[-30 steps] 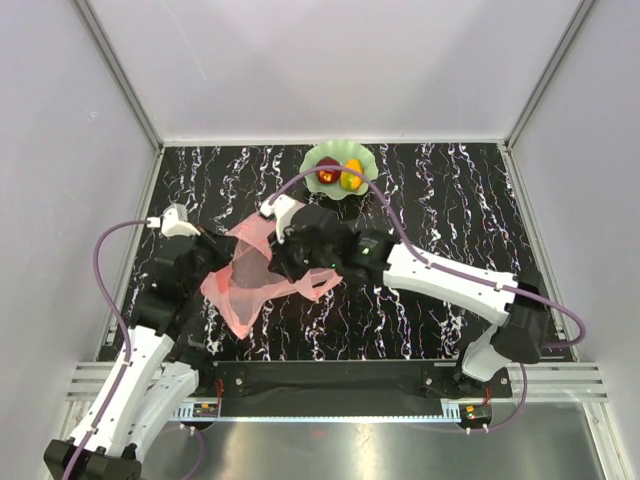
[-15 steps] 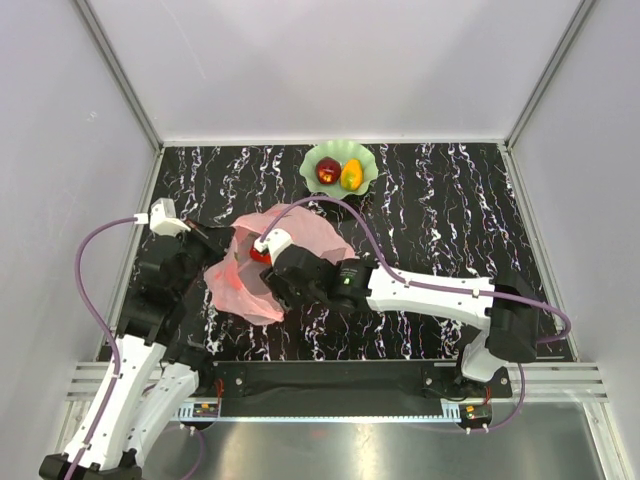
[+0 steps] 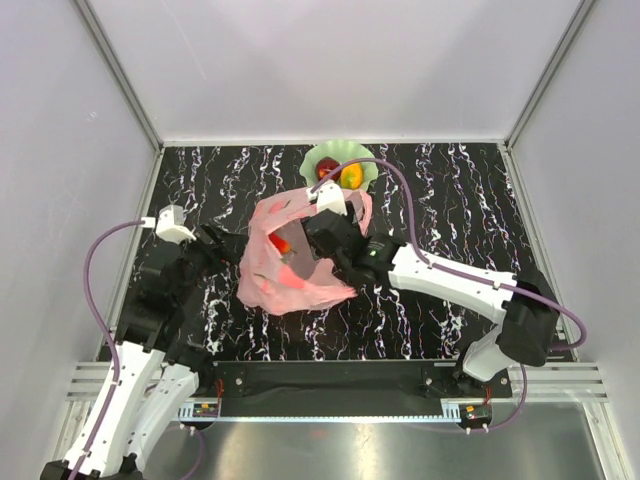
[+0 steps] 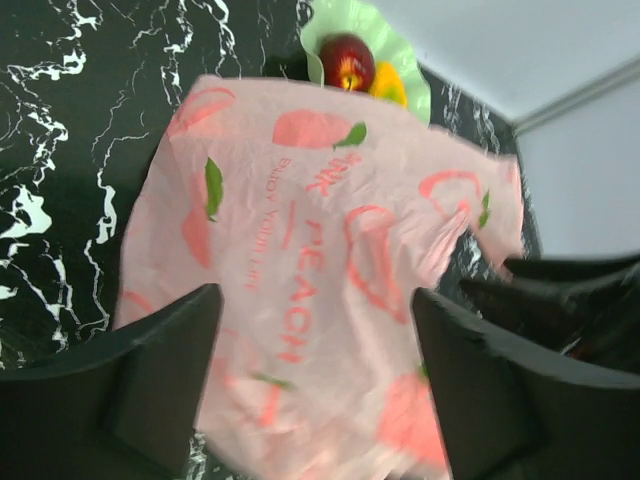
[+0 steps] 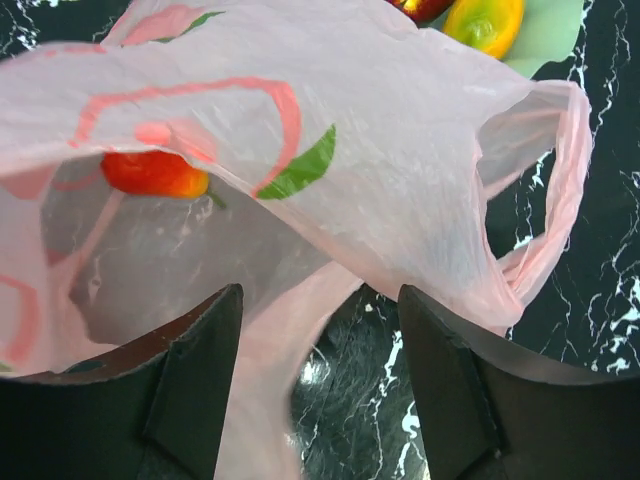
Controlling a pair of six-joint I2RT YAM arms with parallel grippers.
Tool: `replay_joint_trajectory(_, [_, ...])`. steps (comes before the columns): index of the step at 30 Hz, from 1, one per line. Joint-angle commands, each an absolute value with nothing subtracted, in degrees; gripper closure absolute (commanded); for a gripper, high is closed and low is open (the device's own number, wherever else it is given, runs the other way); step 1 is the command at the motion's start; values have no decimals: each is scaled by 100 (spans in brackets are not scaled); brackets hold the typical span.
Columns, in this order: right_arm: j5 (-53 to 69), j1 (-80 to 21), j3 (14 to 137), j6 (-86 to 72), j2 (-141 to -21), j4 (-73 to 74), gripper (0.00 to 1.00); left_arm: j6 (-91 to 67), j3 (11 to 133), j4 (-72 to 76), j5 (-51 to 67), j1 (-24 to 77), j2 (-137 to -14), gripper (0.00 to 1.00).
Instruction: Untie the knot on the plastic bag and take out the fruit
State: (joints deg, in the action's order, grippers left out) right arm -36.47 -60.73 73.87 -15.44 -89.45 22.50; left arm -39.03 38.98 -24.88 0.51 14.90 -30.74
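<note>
The pink plastic bag (image 3: 295,262) lies crumpled mid-table, its mouth loose and one handle (image 5: 560,150) hanging free. Through the open mouth a small red-orange fruit (image 5: 155,172) shows inside, seen from above as a red spot (image 3: 280,243). My left gripper (image 3: 228,245) stands open at the bag's left side, and the printed plastic (image 4: 320,250) spreads between its fingers (image 4: 150,380). My right gripper (image 3: 320,218) is open over the bag's far side, where bag film (image 5: 300,330) drapes loosely between its fingers (image 5: 450,370).
The green scalloped dish (image 3: 355,180) stands just behind the bag with a dark red fruit (image 4: 347,60) and a yellow one (image 5: 485,22) in it. Grey walls and aluminium rails close in the black marbled table (image 3: 450,200).
Both grippers have opened. The left one let go of the bag; the right one swung back toward the dish, and the bag shifted right and toward the back with it.
</note>
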Motion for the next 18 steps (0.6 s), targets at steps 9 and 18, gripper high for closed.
replay_joint_trajectory(9, [-3390,-5845,7067,-1395,-8071,1177,19,-2497,5377,-2363,1099,1643,-4173,1])
replay_joint_trajectory(18, [-5228,-5731,6706,-2977,-6147,3151,0,-643,7424,-3189,-878,3935,-6309,1])
